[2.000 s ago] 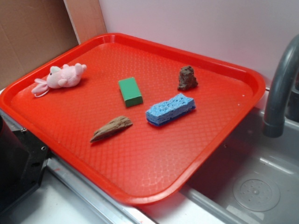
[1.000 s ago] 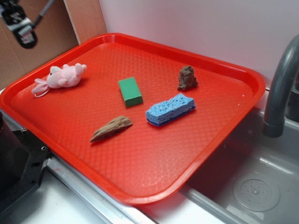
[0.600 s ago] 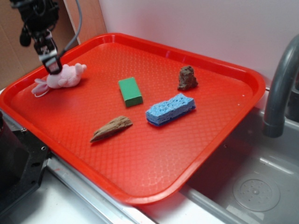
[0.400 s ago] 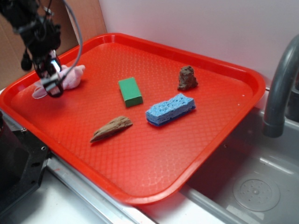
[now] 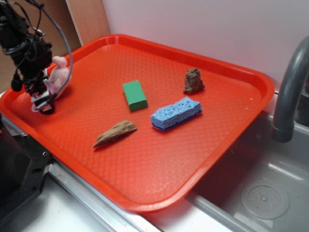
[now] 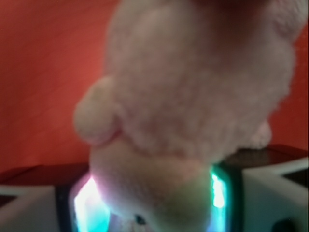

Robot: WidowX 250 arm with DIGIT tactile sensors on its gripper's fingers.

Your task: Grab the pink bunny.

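Note:
The pink bunny [image 5: 61, 72] is at the left edge of the red tray [image 5: 260, 82], propped up on end against my gripper [image 5: 42, 100]. The black gripper comes down from the upper left and stands around the bunny's lower part, fingertips at the tray floor. In the wrist view the bunny [image 6: 193, 96] fills the frame, blurred, and its lower end sits pressed between my two lit pads [image 6: 87, 203]. My gripper [image 6: 152, 203] is shut on it.
On the tray lie a green block [image 5: 134, 94], a blue sponge [image 5: 175, 112], a brown wood wedge [image 5: 115, 133] and a brown lump [image 5: 193, 80]. A grey faucet [image 5: 289, 92] and a sink [image 5: 260, 193] are to the right. A cardboard wall [image 5: 87, 19] stands behind.
My gripper came in from the upper left, dropped onto the bunny and moved a little left. The bunny went from lying flat to standing up between the fingers.

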